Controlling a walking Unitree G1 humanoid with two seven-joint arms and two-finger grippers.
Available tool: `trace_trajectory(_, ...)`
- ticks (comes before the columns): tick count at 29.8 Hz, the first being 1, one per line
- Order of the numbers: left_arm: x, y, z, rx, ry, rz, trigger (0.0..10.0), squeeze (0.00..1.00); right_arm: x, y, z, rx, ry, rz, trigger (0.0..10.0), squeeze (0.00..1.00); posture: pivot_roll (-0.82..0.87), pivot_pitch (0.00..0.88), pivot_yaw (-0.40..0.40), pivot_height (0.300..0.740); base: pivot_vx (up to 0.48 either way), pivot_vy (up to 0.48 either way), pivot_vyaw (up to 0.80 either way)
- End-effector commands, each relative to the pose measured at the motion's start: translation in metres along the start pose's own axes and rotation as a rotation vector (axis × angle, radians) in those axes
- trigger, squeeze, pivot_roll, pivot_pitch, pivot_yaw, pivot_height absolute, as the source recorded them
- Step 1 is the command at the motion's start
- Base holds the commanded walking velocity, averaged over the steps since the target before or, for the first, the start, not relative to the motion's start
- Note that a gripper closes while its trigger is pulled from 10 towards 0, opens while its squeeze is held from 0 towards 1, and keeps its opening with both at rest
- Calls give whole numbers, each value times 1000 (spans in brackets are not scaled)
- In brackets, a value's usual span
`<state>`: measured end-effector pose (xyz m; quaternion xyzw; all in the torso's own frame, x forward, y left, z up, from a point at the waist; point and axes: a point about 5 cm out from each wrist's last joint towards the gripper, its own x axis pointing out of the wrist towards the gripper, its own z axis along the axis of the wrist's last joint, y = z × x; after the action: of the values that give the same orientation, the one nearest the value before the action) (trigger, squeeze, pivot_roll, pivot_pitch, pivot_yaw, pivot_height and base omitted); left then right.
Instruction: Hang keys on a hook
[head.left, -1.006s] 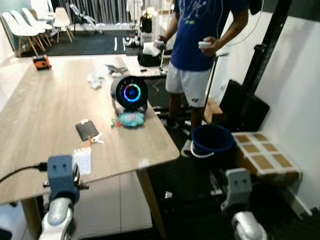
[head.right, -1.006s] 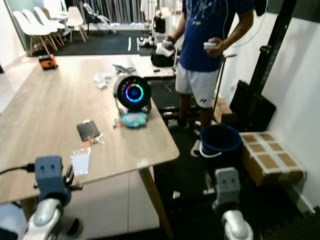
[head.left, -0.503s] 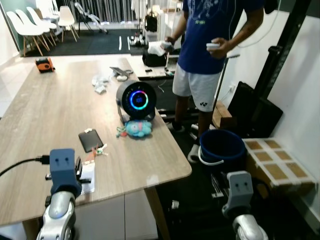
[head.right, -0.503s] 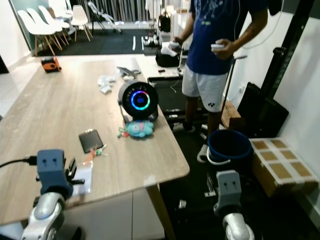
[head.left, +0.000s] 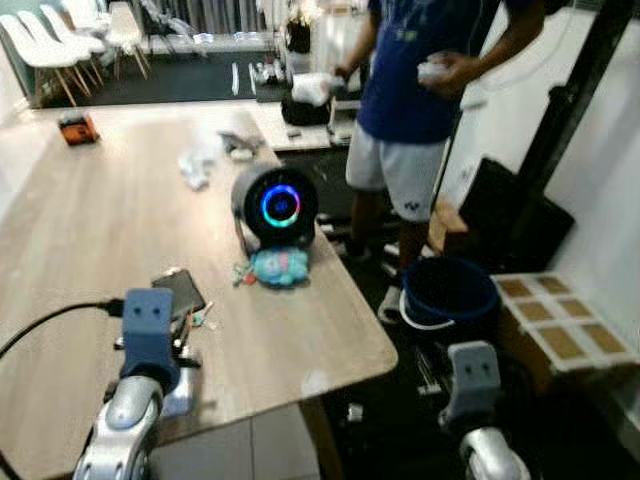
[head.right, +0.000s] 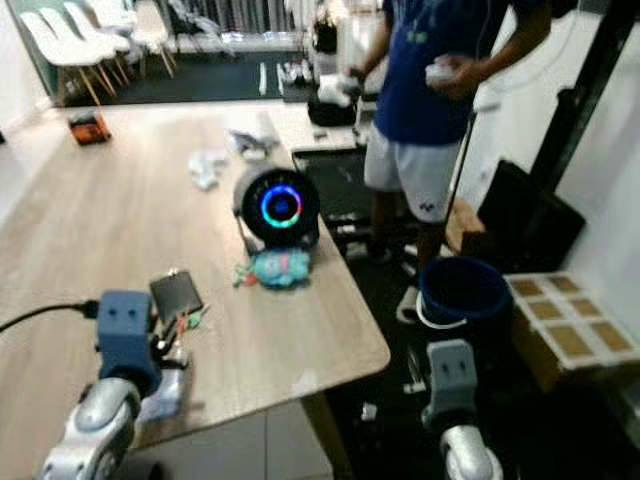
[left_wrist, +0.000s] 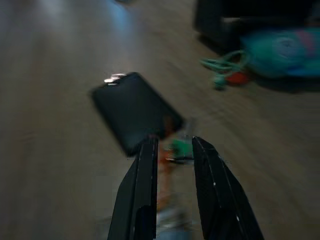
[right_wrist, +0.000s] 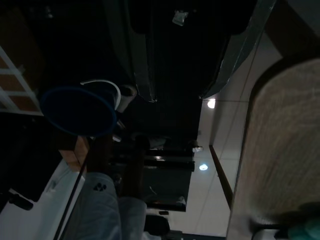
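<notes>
1. My left gripper (left_wrist: 172, 150) hovers low over the wooden table (head.left: 90, 200), its two black fingers apart with nothing between them. The gap between them frames the keys (left_wrist: 176, 149) in the left wrist view.

2. The keys lie flat on the table, a small bunch with green and orange tags, touching the near corner of a black phone (left_wrist: 132, 111). In the left eye view they sit just beside my left wrist, at the phone's edge (head.left: 203, 319).

3. The step in hand, as I judge it, is reaching for and picking up the keys. No hook is visible to me yet, so hanging comes later.

4. To do it well, I should come down with one finger on each side of the bunch and keep both off the phone, which is close enough to get nudged or pinched along with the keys.

5. The keys are thin and lie flat, so I think my fingertips must nearly touch the wood before closing, or they will slide over the top.

6. The pictures are blurred, so I would settle first, then close.

7. My right gripper hangs idle off the table edge near a blue bucket (head.left: 440, 290); I cannot tell its finger state. A person (head.left: 420, 90) stands beside the table's right edge.
</notes>
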<state>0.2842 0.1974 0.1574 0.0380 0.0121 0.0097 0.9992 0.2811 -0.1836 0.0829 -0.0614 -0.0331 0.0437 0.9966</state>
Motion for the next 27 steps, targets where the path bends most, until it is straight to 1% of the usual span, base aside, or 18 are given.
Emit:
trace_trajectory(1, -3, -3, 2, -4, 14, -29, 10000, 0, -3, 0, -4, 1, 17, 1, 10000, 0, 75, 125, 25, 740, 0, 0, 0)
trace_trajectory(2, -2, -8, 9, 22, 1, -48, 10000, 0, -3, 0, -4, -1, 16, 1, 10000, 0, 76, 126, 25, 740, 0, 0, 0)
trace_trajectory(4, -1, -13, 13, 41, -2, -57, 10000, 0, -2, -1, -3, -2, 16, 0, 10000, 0, 76, 126, 25, 740, 0, 0, 0)
trace_trajectory(7, 2, -19, 13, 134, 20, -65, 10000, 0, -1, -2, -3, -4, 15, -3, 10000, 0, 74, 129, 25, 740, 0, 0, 0)
trace_trajectory(9, 3, -21, 13, 148, 28, -66, 10000, 0, -1, -2, -3, -5, 14, -3, 10000, 0, 73, 129, 25, 740, 0, 0, 0)
trace_trajectory(10, 3, -23, 12, 172, 52, -77, 10000, 0, -1, -3, -3, -6, 13, -5, 10000, 0, 70, 130, 28, 740, 0, 0, 0)
trace_trajectory(14, 3, -25, 13, 188, 78, -87, 10000, 0, -2, -4, -3, -6, 15, -9, 10000, 0, 70, 131, 29, 740, 0, 0, 0)
trace_trajectory(21, 11, -31, 12, 187, 126, -30, 10000, 0, -2, -2, -3, -3, 16, -8, 10000, 0, 69, 131, 30, 740, 0, 0, 0)
trace_trajectory(25, 16, -28, 6, 180, 172, 6, 10000, 0, -1, -2, -2, -3, 13, -8, 10000, 0, 69, 141, 28, 740, 0, 0, 0)
trace_trajectory(27, 17, -27, 5, 179, 176, 9, 10000, 0, -1, -2, -2, -3, 12, -7, 10000, 0, 69, 141, 28, 740, 0, 0, 0)
